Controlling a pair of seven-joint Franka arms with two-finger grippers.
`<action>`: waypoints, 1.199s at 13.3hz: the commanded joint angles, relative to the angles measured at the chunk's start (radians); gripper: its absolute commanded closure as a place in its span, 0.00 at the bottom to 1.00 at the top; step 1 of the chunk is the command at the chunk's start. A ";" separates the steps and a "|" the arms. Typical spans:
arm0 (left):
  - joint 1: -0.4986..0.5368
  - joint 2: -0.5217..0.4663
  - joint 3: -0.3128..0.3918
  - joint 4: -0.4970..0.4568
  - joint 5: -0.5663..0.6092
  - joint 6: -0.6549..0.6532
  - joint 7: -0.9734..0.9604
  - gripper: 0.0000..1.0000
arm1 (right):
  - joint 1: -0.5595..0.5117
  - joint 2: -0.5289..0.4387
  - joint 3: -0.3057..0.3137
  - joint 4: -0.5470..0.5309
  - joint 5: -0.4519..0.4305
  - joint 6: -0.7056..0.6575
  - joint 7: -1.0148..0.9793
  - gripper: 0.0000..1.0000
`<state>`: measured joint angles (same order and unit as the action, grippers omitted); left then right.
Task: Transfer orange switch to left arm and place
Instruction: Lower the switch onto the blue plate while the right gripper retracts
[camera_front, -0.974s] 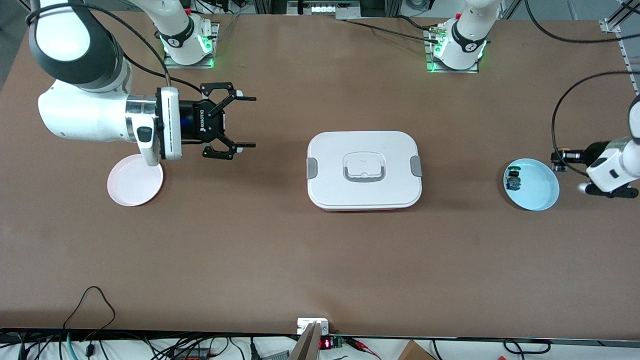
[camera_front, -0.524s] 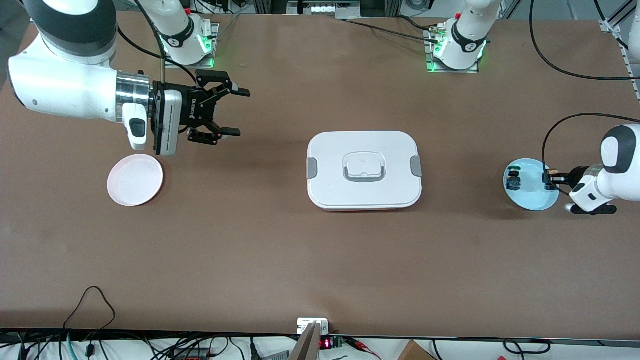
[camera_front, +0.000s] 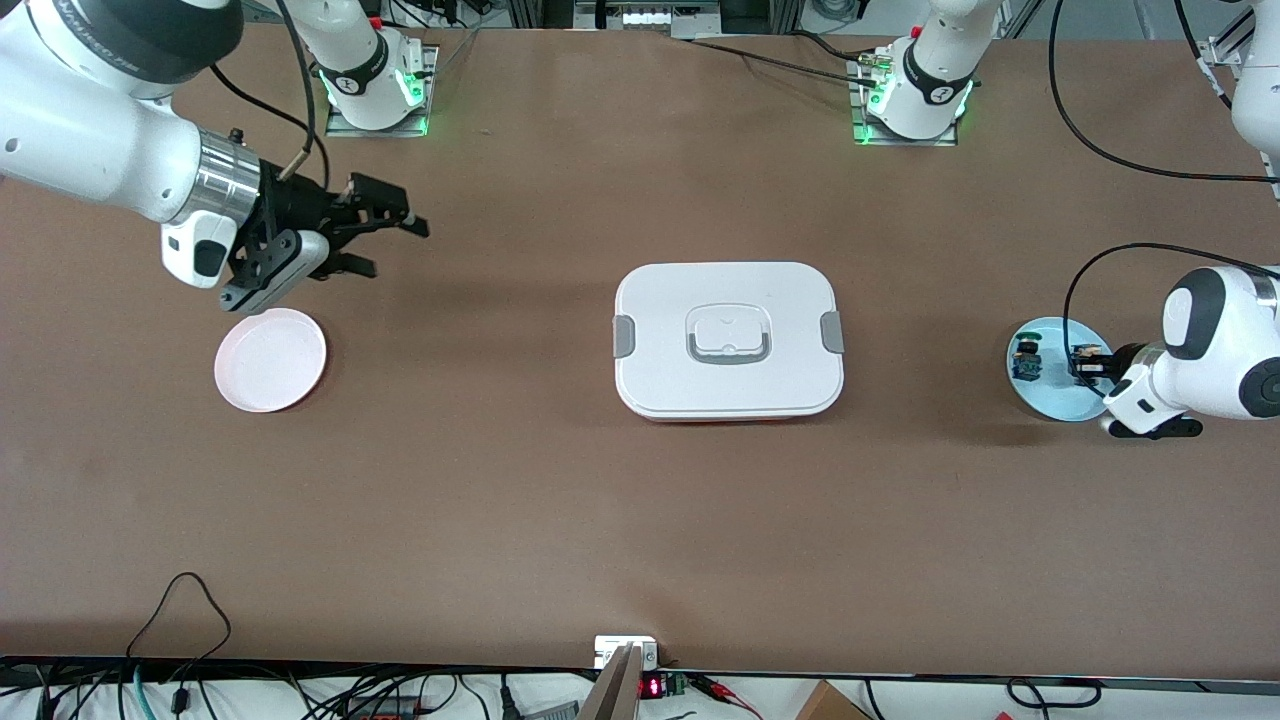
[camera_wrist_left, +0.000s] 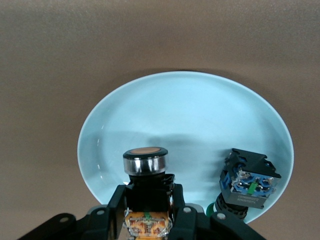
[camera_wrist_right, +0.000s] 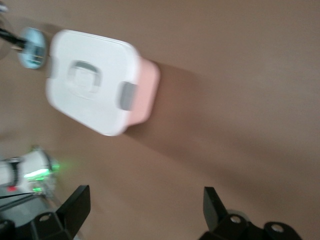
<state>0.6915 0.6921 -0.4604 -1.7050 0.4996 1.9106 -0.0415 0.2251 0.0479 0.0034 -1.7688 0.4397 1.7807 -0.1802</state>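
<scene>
We see the left claw (camera_front: 1085, 362) over the blue plate (camera_front: 1050, 400) at the left arm's end of the counter (camera_front: 640, 520), its fingers (camera_wrist_left: 118, 207) clamped on the orange switch (camera_wrist_left: 146, 172), which it holds above the plate with its round end up in the wrist view. A second switch (camera_wrist_left: 248, 182) with blue and green parts lies on the same plate, just beside the held one. The right claw (camera_front: 375, 235) hangs with its jaws spread wide and nothing between them, over bare counter near the pink plate (camera_front: 270, 360) at the right arm's end. Between the two plates, well apart from both, sits the white box (camera_front: 728, 340), lid on and grey clips at its sides.
</scene>
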 joint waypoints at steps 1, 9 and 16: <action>-0.007 0.009 -0.004 0.016 0.062 -0.002 -0.044 0.90 | -0.007 -0.006 0.001 0.008 -0.218 -0.058 0.102 0.00; -0.006 0.034 -0.014 0.028 0.112 -0.007 -0.021 0.00 | -0.214 0.023 0.000 0.112 -0.504 -0.110 0.165 0.00; -0.001 -0.006 -0.145 0.249 0.102 -0.178 -0.015 0.00 | -0.217 0.023 0.004 0.270 -0.478 -0.250 0.177 0.00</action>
<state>0.6876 0.7015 -0.5618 -1.5190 0.5893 1.8054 -0.0689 0.0159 0.0572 0.0066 -1.5359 -0.0563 1.5806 -0.0103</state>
